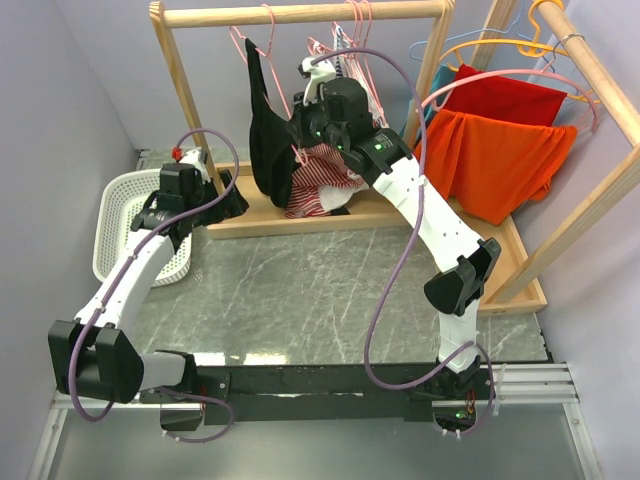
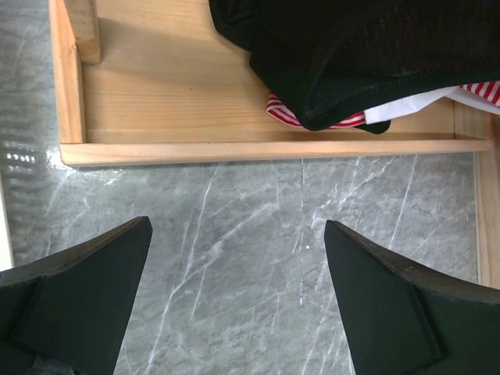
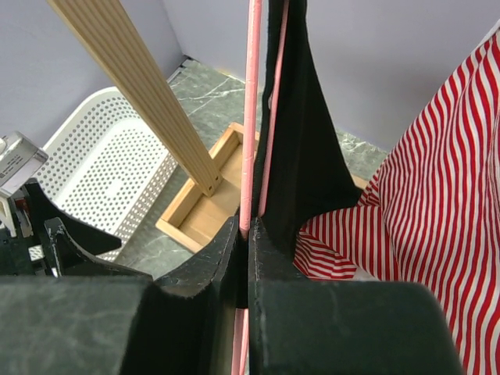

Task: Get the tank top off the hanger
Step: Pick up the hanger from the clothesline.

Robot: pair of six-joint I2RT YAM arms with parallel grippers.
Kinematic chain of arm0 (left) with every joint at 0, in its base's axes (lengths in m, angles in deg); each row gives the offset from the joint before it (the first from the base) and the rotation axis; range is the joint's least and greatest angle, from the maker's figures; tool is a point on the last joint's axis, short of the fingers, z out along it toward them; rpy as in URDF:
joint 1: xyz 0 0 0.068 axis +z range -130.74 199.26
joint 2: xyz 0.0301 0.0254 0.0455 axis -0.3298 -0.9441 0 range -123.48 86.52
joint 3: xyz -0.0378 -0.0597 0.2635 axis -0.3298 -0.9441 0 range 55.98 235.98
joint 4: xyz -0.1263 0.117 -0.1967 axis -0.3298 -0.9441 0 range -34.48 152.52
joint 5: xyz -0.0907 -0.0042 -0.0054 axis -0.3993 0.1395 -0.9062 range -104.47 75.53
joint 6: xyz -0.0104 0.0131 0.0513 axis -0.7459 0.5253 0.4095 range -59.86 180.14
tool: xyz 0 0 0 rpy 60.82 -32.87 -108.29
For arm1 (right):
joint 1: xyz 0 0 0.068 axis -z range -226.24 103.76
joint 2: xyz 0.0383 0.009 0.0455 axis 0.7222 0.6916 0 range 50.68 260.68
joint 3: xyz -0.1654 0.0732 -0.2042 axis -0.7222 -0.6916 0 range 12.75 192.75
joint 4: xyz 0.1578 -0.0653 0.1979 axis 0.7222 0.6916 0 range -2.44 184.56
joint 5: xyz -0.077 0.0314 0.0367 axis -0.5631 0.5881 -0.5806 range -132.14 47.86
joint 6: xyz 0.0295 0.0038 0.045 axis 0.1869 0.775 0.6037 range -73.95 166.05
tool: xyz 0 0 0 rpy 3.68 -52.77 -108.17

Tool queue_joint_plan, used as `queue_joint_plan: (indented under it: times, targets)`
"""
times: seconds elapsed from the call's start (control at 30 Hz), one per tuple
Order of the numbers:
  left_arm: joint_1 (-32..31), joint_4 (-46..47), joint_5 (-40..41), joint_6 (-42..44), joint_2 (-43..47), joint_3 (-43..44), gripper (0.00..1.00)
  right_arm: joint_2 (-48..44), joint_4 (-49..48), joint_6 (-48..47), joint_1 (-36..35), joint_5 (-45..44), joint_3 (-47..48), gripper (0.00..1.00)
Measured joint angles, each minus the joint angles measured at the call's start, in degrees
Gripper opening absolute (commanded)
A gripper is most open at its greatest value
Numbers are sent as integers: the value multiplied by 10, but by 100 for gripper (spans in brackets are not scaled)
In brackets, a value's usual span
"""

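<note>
Camera above shows right claw (image 1: 303,150) up at the black tank top (image 1: 268,150) on the rack (image 1: 300,14), left claw (image 1: 228,203) lower, near its hem. Left wrist: this claw stands wide, hem just ahead, tabletop (image 2: 234,297) below. Right wrist: claw pinches the pink hanger (image 3: 251,117), strap touching beside. I judge the left should grasp the hem and pull down slowly.

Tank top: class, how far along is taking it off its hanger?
Done: nothing is off; the black tank top hangs on the pink hanger. In hand: the right jaws are shut on its wire. Remaining: the open left jaws, over the table, hold nothing; the top must be pulled free.
</note>
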Motion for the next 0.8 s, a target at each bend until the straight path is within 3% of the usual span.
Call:
queue_joint_plan:
  times: [0.8]
  targets:
    - [0,1,-19,-1,-8,0,100,-5,34,-19,-17,-40,26,0]
